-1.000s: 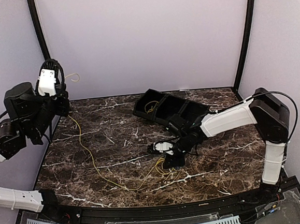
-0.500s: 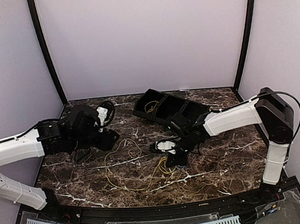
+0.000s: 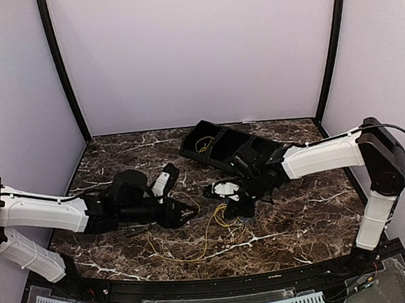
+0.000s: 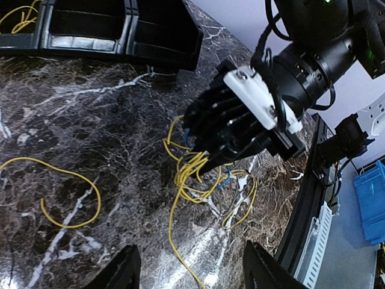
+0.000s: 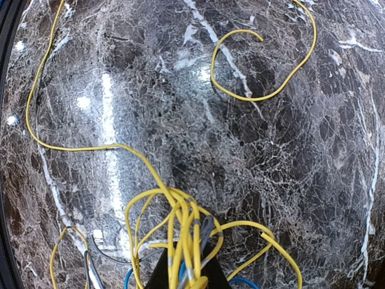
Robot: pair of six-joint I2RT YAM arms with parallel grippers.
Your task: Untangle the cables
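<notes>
1. Yellow cable (image 3: 208, 237) lies in loose loops on the near-centre table (image 3: 120, 173), knotted with blue cable (image 5: 128, 278) just right of centre.
2. Left gripper (image 4: 189, 265), jaws spread and empty, hovers just left of the knot.
3. Right gripper (image 3: 236, 206) pinches several yellow strands at the knot.
4. Risk: pulling that whole bundle could tighten the knot or drag blue along, and loose loops may snag a finger.
5. Tray (image 3: 191, 140), far centre: left compartment holds yellow wire (image 3: 203, 146); the others look empty.

The left arm (image 3: 46, 209), left of the black tray (image 3: 223, 144), and the right arm (image 3: 322, 157), right of it, are white shells over black joints. The right gripper (image 4: 210, 164) is ribbed black, with a white plate fastened by two screws.
</notes>
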